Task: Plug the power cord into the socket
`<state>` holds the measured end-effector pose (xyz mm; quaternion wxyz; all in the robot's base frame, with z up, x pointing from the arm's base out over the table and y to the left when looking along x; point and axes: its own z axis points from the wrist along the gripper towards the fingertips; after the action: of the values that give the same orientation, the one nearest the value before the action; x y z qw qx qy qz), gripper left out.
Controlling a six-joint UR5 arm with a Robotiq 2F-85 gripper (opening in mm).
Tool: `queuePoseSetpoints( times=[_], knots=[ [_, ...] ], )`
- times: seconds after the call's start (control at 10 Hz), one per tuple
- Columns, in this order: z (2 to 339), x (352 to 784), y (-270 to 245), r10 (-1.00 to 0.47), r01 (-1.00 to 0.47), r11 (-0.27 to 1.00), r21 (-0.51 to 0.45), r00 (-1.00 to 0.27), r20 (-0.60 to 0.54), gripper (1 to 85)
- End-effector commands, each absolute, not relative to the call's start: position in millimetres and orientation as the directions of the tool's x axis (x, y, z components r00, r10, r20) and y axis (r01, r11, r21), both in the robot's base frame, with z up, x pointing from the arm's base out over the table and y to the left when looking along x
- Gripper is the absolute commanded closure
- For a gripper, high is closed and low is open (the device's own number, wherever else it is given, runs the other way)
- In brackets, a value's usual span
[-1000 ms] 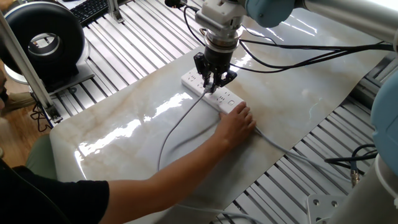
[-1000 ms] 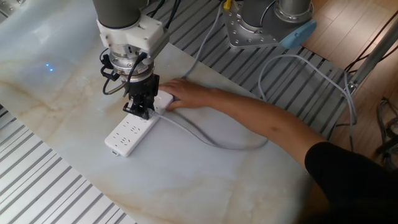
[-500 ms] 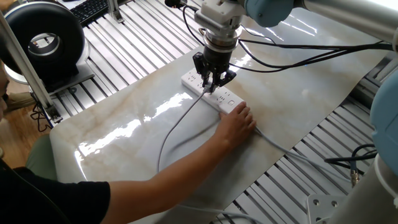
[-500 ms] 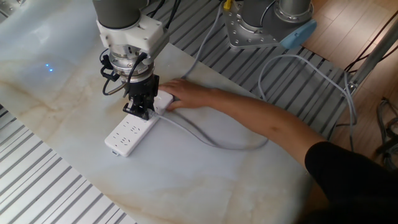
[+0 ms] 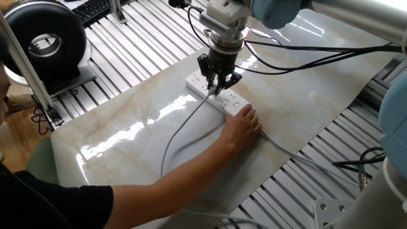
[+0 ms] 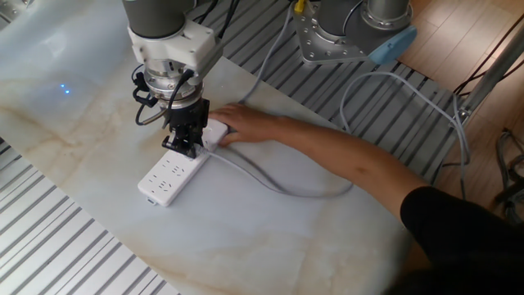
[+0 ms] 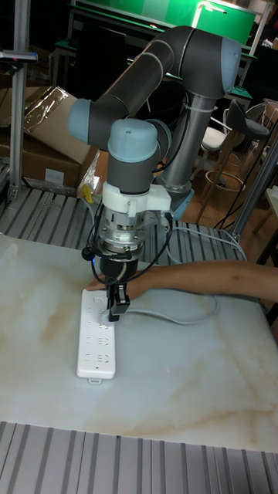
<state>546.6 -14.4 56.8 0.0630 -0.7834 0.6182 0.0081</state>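
The socket [image 5: 195,81] is a white power strip lying on the marbled sheet, also seen in the other fixed view [image 6: 169,178] and the tall view [image 7: 96,345]. My gripper [image 5: 218,85] [image 6: 187,146] [image 7: 116,307] points straight down onto the strip's middle, shut on the small plug of the power cord. The plug itself is mostly hidden between the fingers, right at the strip's top face. The power cord [image 5: 183,129] [image 6: 264,176] [image 7: 179,313] trails from the gripper across the sheet. A person's hand [image 5: 242,126] [image 6: 246,124] presses on one end of the strip.
The person's forearm [image 6: 352,164] stretches across the sheet. The strip's own grey cable [image 5: 287,151] leaves past the hand. A black round device [image 5: 44,39] and a keyboard [image 5: 95,9] sit at the far left. The robot base [image 6: 344,33] stands on the slatted table.
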Motion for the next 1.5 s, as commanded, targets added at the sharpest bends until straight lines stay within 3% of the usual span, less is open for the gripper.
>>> queuePoseSetpoints(
  times=[0.0, 0.6, 1.4],
  knots=[
    [56, 548, -13, -0.968, -0.971, -0.22, -0.097, 0.23, -0.101, 84.7],
    [78, 528, -23, -0.987, -0.99, -0.139, -0.014, 0.14, -0.08, 84.7],
    [78, 502, -41, -0.999, -0.995, -0.034, 0.097, 0.033, -0.018, 84.7]
  ],
)
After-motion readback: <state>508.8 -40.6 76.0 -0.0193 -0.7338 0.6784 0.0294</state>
